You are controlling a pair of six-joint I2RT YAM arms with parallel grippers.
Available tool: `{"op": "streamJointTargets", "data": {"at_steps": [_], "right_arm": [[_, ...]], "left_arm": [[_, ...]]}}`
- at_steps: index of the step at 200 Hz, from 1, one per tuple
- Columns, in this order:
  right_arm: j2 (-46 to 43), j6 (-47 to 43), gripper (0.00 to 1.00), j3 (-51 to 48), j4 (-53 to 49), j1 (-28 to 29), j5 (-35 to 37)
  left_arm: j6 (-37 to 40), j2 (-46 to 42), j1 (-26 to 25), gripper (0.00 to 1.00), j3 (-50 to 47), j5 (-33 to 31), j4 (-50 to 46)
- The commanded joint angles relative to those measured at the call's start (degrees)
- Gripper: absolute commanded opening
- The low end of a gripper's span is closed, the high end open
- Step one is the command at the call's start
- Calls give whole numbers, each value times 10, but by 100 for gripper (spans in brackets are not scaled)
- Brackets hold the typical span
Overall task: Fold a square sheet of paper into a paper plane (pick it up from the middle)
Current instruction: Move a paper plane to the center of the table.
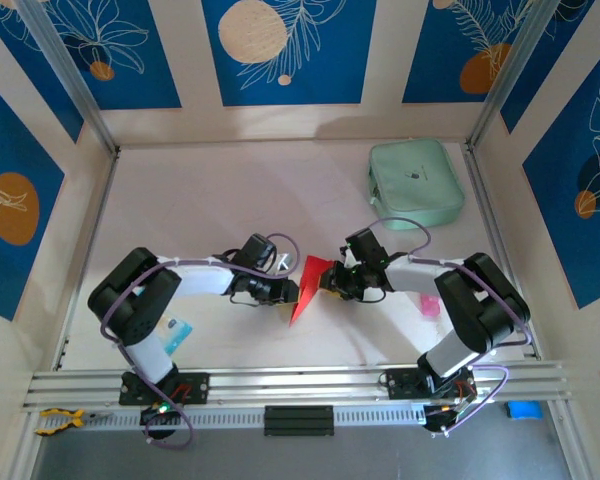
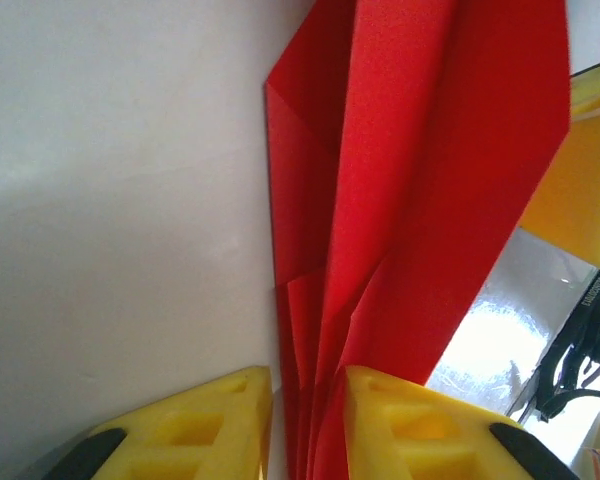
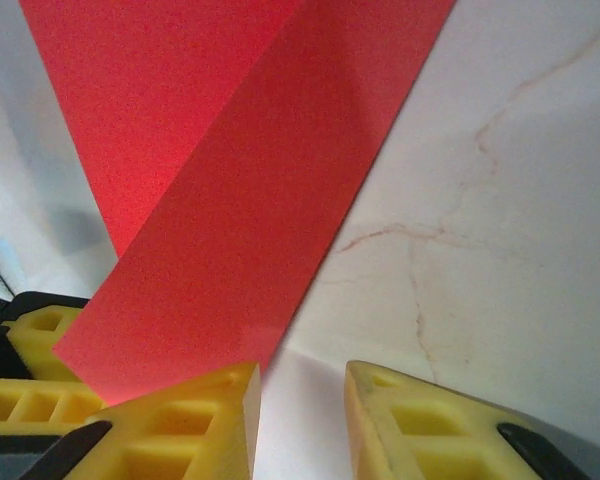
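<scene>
The red sheet of paper [image 1: 305,285] is folded into a narrow, pointed paper plane shape, tip toward the near edge, and lies mid-table between both grippers. In the left wrist view its pleated layers [image 2: 410,150] run up from between my left gripper's [image 2: 308,400] yellow fingers; the right finger touches the paper and a thin gap shows at the left one. My left gripper [image 1: 285,292] is at the paper's left edge. My right gripper [image 1: 328,282] is at its right edge, open [image 3: 302,400] with bare table between its fingers; the paper [image 3: 240,180] lies beside its left finger.
A mint-green pouch [image 1: 416,183] lies at the back right. A small blue-and-white packet [image 1: 175,328] sits by the left arm, and a pink item [image 1: 430,305] by the right arm. An aluminium rail [image 1: 300,380] runs along the near edge. Walls enclose the table.
</scene>
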Motion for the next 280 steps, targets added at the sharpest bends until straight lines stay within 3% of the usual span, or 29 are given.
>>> {"op": "streamJointTargets", "data": {"at_steps": [1,53,105,213,238,280], "right_arm": [[17,5,29,11,10,6,-13],[30,5,17,13,20,9,-23],[41,7,14,12,35,12,-39],[34,22,13,-5,67,7,-54],[12,21,15,-12,65,2,-52],[-42,19,23,-14,56,-6,-51]], "left_arm": [[-2,15,4,27,11,28,19],[-6,29,4,31,12,58,36],[-2,35,4,32,14,80,37],[-11,29,5,10,9,95,72],[-4,6,5,7,5,63,55],[70,-57,-9,4,36,-80,-82]]}}
